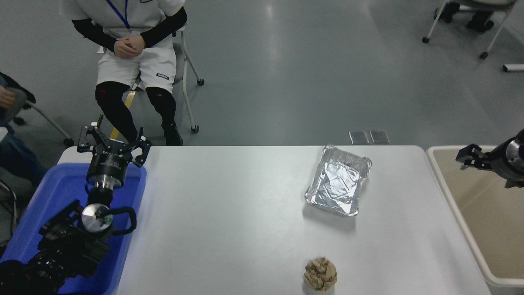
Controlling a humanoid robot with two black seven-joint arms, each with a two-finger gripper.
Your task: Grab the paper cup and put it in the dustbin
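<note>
The right gripper (466,157) hovers over the dustbin (446,184), fingers parted, holding nothing. The left gripper (112,141), far left of the dustbin, is spread wide above the blue tray (53,196).

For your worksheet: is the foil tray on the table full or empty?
Empty: the foil tray shows only its bare, crinkled silver floor.

Left claw (112,141) parked, splayed; right claw (468,157) raised, empty.

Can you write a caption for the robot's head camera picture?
Right end effector above the beige dustbin; foil tray and crumpled paper ball on table.
</note>
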